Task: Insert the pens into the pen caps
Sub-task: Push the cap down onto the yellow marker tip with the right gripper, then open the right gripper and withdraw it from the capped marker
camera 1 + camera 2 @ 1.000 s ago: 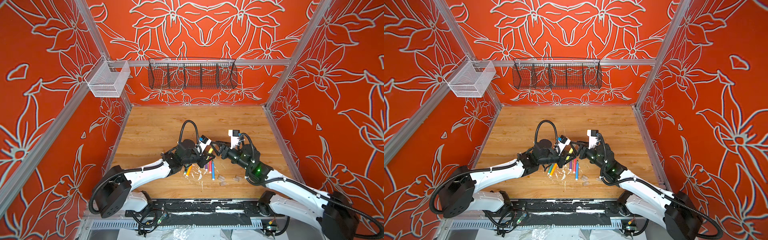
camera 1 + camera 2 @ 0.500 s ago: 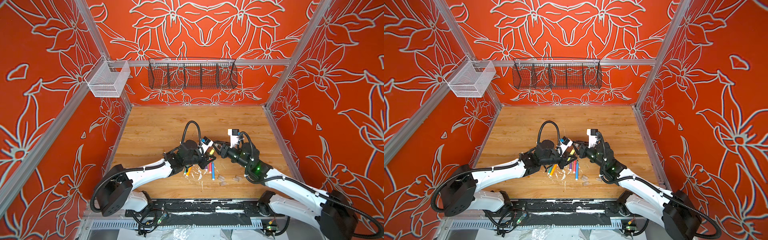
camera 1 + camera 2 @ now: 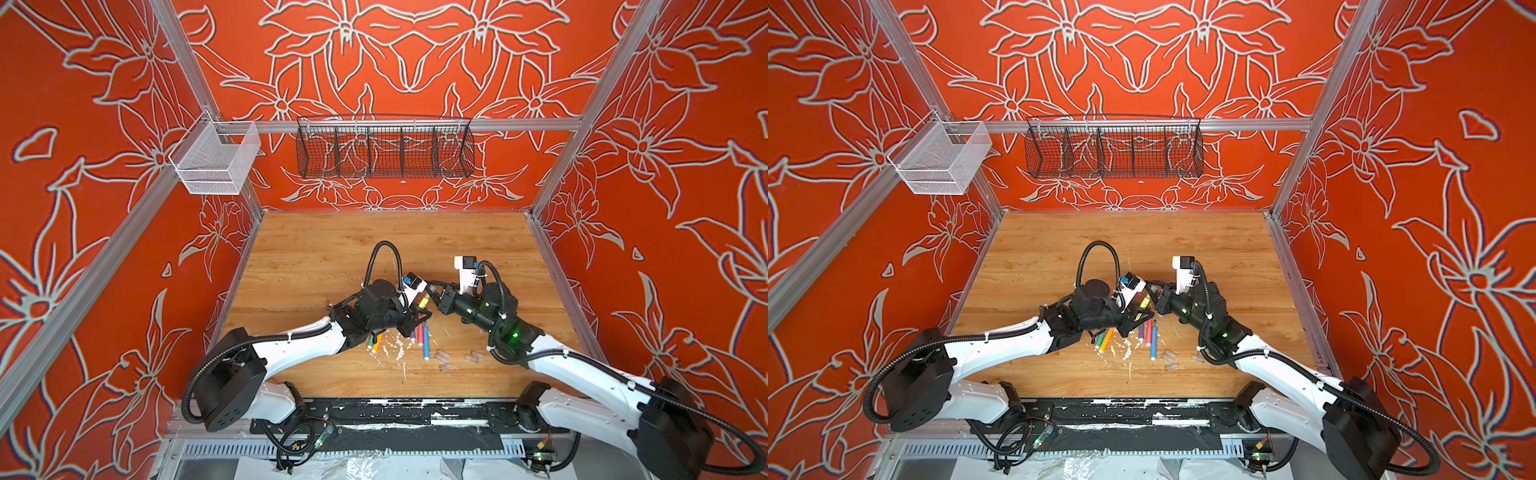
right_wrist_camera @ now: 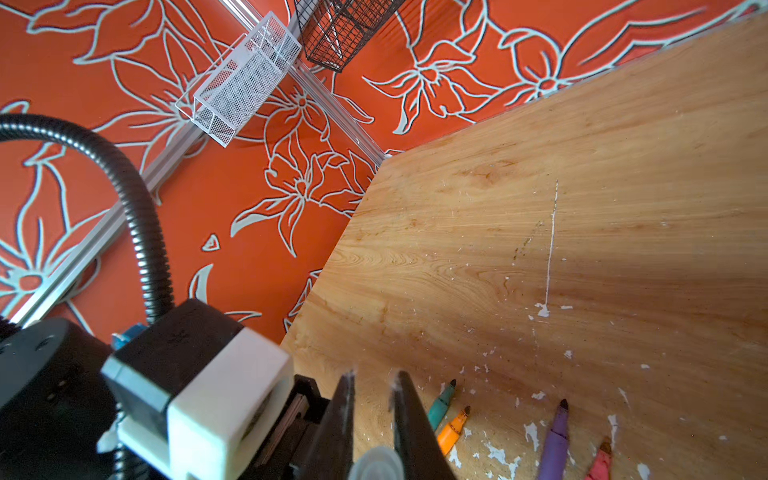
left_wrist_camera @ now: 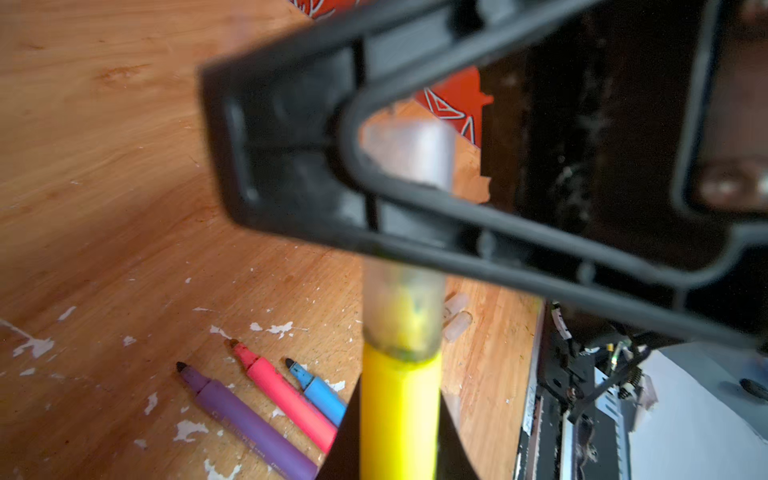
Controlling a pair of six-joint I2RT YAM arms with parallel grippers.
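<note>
A: While five loose pen caps [image 3: 444,356] lie nearest the front edge, where are the pens?

B: Just behind them. The blue pen [image 5: 318,392], pink-red pen [image 5: 286,399], purple pen [image 5: 249,424], orange pen [image 4: 453,428] and green pen [image 4: 440,403] lie flat on the table [image 3: 332,249] — long axes front to back, tips pointing away.

A: And the yellow pen [image 5: 399,415]?

B: Above the table, pinched in the left gripper [image 3: 417,312]. It slants toward the right gripper [image 4: 373,378], whose fingers clamp the clear cap [image 5: 401,307] over its tip.
</note>
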